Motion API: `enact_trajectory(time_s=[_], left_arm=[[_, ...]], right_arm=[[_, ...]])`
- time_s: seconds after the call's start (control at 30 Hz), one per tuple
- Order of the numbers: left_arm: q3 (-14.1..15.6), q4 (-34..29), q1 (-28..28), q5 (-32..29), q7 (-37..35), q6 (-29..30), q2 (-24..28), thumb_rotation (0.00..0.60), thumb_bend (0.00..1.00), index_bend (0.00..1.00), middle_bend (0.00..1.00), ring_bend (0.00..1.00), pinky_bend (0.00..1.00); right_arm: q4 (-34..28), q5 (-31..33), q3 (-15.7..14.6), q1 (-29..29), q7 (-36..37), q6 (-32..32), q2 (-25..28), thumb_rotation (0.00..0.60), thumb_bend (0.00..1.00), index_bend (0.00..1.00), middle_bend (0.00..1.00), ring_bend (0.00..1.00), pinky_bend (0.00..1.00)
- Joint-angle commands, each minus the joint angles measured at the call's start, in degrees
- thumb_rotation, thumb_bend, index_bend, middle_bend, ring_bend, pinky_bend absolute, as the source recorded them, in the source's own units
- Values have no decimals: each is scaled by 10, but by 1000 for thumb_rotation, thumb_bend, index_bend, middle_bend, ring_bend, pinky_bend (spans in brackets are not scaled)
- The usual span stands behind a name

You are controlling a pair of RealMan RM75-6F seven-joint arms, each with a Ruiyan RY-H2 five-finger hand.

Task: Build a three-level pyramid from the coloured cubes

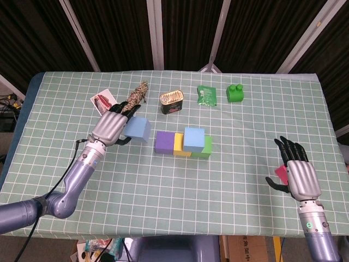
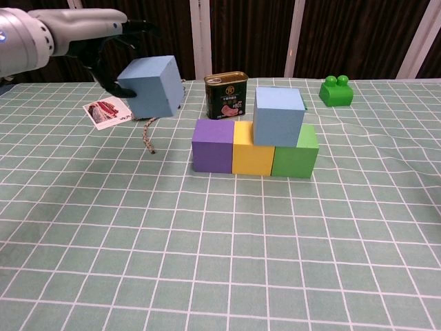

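At about nine o'clock from the block row, the left hand (image 1: 110, 129) grips a light blue cube (image 1: 137, 129) above the cloth, tilted with one corner down; a cube has no long axis. The row runs purple cube (image 1: 164, 142), yellow cube (image 1: 181, 144), green cube (image 1: 204, 148), with a second light blue cube (image 1: 193, 138) on top. At twelve o'clock stands a tin (image 1: 171, 102), and at about half past ten lies rope (image 1: 136, 98). The right hand (image 1: 300, 174), at four o'clock, is spread and holds nothing, beside a pink cube (image 1: 282, 173).

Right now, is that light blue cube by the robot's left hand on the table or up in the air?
In the air: the left hand holds the light blue cube above the checked tablecloth.
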Motion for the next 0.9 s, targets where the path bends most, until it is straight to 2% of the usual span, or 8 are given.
enact_trajectory(time_s=[0.03,0.2,0.4,0.7,0.9], left_arm=[[-12,15,-20,-20,-18,-18,-11,600,391,51,376,77,149],[-22,18,-40,-48,-30,-22,-22,600,390,51,380,77,149],[-19,15,-71,-91,1,-31,-19,600,390,51,387,77,149],[7,-8,-127,-190,86,-24,4,600,390,51,387,77,149],[17,-19,-153,-238,117,-11,11,600,390,51,386,77,149]], right_arm=[[1,3,1,0,2,-2,0,600,226,0,0,0,0],[3,6,2,-1,10,-6,0,600,226,0,0,0,0],[5,13,5,0,19,-13,1,600,226,0,0,0,0],[4,19,10,0,30,-19,4,600,226,0,0,0,0],[0,16,11,-1,35,-18,6,600,226,0,0,0,0]])
